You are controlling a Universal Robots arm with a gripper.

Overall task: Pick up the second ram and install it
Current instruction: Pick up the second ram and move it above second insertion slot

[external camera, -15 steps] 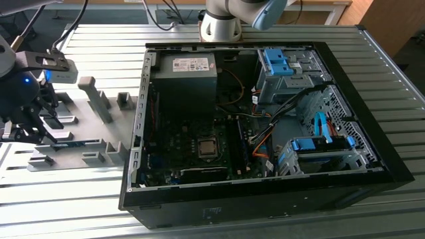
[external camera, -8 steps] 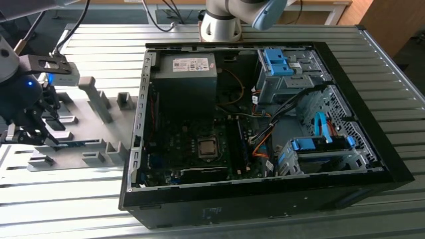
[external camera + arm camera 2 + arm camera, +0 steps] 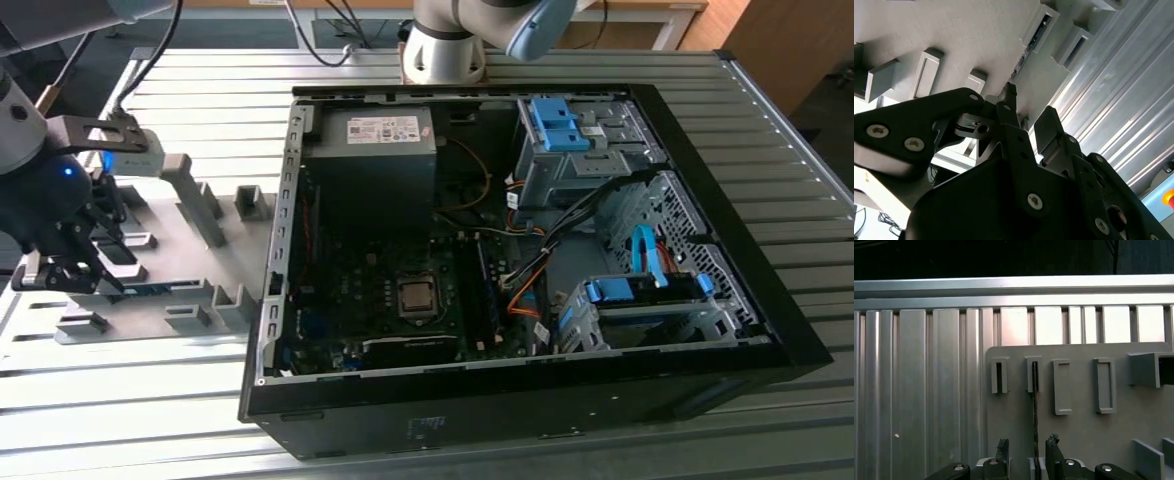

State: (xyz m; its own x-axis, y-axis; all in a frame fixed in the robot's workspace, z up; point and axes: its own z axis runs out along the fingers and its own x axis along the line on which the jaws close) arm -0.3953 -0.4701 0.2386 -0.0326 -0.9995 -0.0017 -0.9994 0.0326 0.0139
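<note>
Found the gripper (image 3: 56, 268) low over the grey fixture (image 3: 200, 265) at the exterior view's left. Second wrist view: saw fingers (image 3: 1013, 125) parted. First wrist view: saw the second ram (image 3: 1034, 415) edge-up between them, unclamped. Judged pickup stage; called for square closing.

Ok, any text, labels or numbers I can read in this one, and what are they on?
None can be read.
White label on the power supply, exterior view: print too small to read.
Faint mark on the computer case front: too blurred.
Grey holder plate, first wrist view: no markings visible.
</note>
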